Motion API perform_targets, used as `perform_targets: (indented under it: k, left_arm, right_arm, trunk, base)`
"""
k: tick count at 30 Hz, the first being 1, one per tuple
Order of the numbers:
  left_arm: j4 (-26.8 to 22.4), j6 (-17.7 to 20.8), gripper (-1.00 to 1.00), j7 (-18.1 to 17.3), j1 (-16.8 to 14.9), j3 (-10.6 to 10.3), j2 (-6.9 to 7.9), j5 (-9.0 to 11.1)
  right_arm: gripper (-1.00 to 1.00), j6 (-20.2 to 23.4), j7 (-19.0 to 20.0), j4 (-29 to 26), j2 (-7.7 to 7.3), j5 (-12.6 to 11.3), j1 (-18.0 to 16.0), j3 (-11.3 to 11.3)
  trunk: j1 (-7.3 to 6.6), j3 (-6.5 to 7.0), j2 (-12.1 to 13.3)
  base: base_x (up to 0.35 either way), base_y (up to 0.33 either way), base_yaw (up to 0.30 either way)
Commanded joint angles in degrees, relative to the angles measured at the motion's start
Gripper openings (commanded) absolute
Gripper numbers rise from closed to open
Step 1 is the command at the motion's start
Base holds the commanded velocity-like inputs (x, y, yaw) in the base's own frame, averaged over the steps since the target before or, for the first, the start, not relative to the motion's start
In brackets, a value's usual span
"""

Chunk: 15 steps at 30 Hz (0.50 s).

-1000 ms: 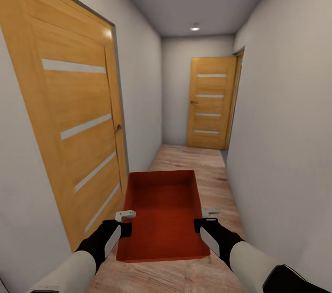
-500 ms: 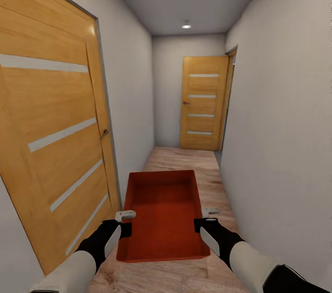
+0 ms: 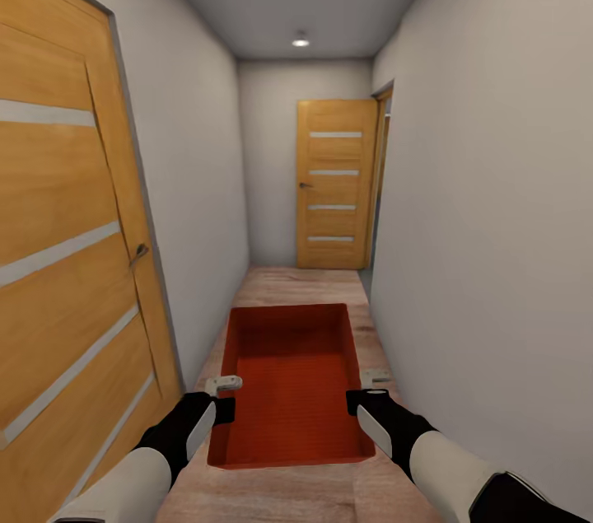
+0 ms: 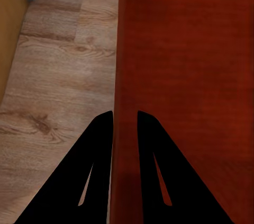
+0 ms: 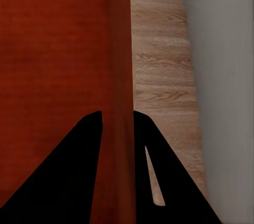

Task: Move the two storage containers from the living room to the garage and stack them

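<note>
A narrow hallway with a wood plank floor (image 3: 305, 280) is stretching ahead, one big wooden door (image 3: 66, 259) at 9 o'clock, another door (image 3: 333, 184) at 12. The orange-red storage container (image 3: 290, 391) is sitting at 6 o'clock, carried above the floor. The left gripper (image 3: 221, 396) and right gripper (image 3: 362, 391) are each pinching a side wall.

Home hallway, probably: wooden doors (image 3: 333, 184).
</note>
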Motion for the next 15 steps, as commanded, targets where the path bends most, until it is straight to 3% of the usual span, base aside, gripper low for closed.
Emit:
perform_targets:
  k: [1,15]
  left_arm:
    - [-0.05,0.49,-1.0,1.25,0.08,-0.34,1.75,-1.18]
    - [-0.06,0.65,-1.0,1.2,0.08,-0.34,1.75,-1.18]
  right_arm:
    - [-1.0,0.25,-0.38,-0.26,-0.04,0.2,-0.11,-1.12]
    - [-1.0,0.26,-0.38,-0.26,-0.07,0.2,-0.11,-1.12]
  trunk:
    - [0.06,-0.02,-0.05]
    - [0.06,-0.02,-0.05]
  base:
    - [0.324,0.0,-0.035]
    - [0.324,0.0,-0.003]
